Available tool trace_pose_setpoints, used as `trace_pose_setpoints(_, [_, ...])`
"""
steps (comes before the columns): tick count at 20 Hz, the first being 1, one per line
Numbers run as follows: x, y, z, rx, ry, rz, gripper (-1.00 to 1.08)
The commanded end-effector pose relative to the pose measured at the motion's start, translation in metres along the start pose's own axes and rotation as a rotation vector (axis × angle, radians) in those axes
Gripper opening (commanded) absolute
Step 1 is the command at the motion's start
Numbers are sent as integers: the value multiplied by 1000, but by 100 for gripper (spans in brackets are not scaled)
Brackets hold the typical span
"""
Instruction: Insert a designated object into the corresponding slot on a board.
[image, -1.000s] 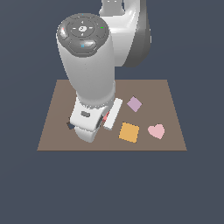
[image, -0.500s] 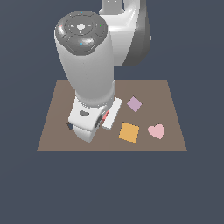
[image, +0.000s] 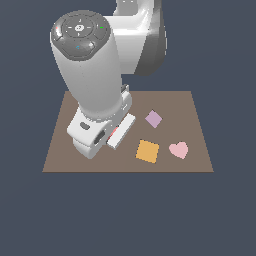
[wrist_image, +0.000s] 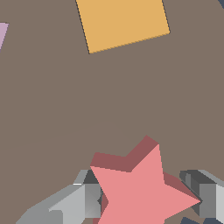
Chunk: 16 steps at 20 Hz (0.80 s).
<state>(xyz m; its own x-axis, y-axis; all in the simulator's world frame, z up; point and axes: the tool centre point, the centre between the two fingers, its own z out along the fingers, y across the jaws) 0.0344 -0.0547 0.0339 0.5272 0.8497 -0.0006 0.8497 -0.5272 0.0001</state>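
Tool (wrist_image: 146, 199) pinching the red star (wrist_image: 140, 188), higher over the board (image: 190, 110) than before.

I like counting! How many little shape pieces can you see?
4: lilac square, orange square, pink heart, red star between the hand's fingers. The arm may hide others.
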Motion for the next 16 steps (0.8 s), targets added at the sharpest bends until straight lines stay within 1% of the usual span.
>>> trace_pose_setpoints(1, [-6,2,0,-1,0,68,-100])
trace_pose_setpoints(8, [-29,3,-2,-1,0,321,-100])
trace_pose_setpoints(16, [-61,-5,-3,-2,-1,693,-100])
